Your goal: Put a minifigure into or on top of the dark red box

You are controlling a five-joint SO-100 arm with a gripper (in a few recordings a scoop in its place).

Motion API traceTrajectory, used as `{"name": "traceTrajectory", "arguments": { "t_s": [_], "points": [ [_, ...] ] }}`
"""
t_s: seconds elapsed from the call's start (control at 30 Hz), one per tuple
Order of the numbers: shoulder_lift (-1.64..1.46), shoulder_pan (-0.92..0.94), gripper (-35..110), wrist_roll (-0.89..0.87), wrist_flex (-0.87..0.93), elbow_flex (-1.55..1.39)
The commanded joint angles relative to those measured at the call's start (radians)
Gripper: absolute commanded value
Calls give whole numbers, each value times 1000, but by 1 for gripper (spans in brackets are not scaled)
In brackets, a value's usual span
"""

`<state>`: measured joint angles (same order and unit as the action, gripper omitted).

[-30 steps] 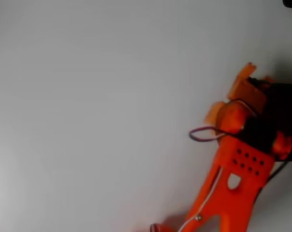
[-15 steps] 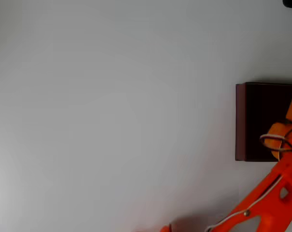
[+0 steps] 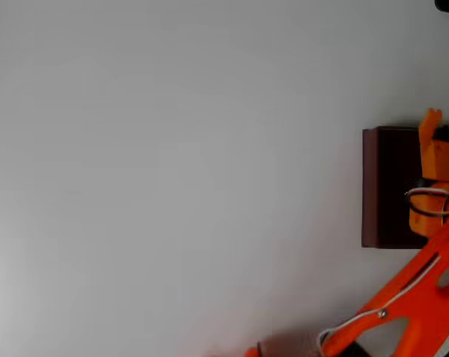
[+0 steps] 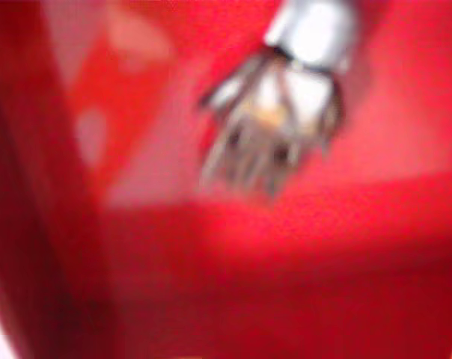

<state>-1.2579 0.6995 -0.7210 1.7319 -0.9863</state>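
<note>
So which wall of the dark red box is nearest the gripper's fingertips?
The lower wall in the overhead view: the fingertips are close to that edge of the dark red box; the left wall lies apart.

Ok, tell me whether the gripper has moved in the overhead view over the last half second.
Yes. Against the dark red box, which stays put, the gripper has swung toward the picture's right, from just left of the box to over it.
</note>
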Motion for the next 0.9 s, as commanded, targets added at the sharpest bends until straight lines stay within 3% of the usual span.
{"name": "traceTrajectory", "arguments": {
  "t_s": [0.0, 0.2, 0.37, 0.47, 0.67, 0.87],
  "points": [
    [-313, -129, 15, 230, 31, -160],
    [-864, -600, 8, 494, -64, -581],
    [-1362, -986, 8, 586, -402, -1169],
    [-1543, -1134, 8, 617, -474, -1410],
    [-1568, -1407, 8, 657, -499, -1623],
    [-1815, -1511, 8, 650, -578, -1870]
  ]
}}
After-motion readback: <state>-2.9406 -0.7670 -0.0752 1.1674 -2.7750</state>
